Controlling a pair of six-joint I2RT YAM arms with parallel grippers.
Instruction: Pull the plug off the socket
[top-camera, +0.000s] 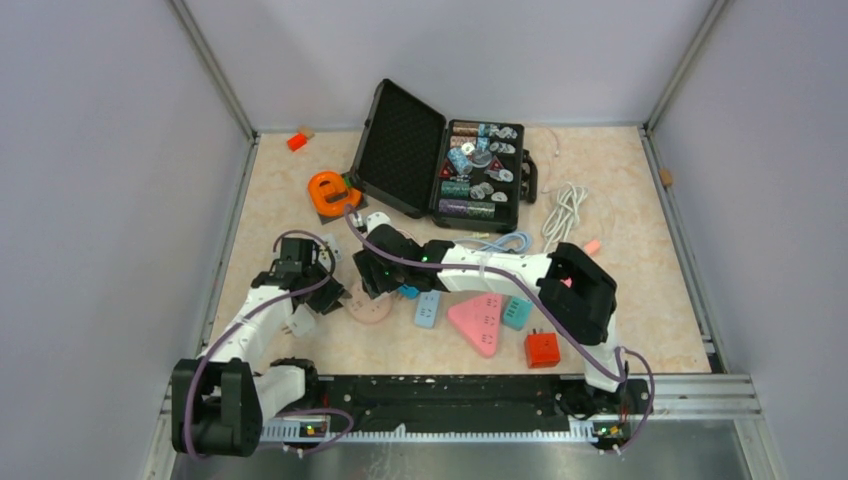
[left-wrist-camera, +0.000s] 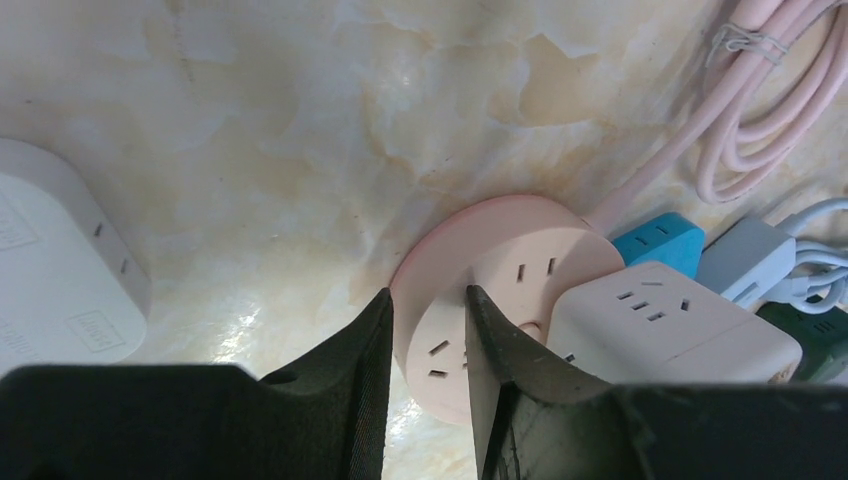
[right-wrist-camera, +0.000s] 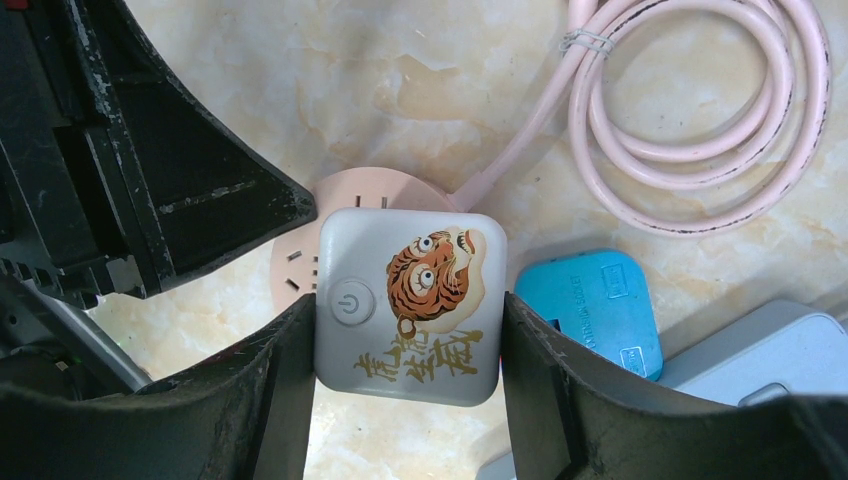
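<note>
A round pink socket lies flat on the marble table; it also shows in the top view and the right wrist view. A white cube plug with a tiger picture sits plugged into its top; it also shows in the left wrist view. My right gripper is shut on the plug, one finger on each side. My left gripper is still part open at the socket's near rim, one finger outside the rim and one on top of the disc. In the top view the two grippers meet over the socket.
The socket's pink cable is coiled beyond it. A blue adapter and a grey one lie right beside the plug. A white adapter lies to the left. An open black case, a pink triangular socket and a red cube are nearby.
</note>
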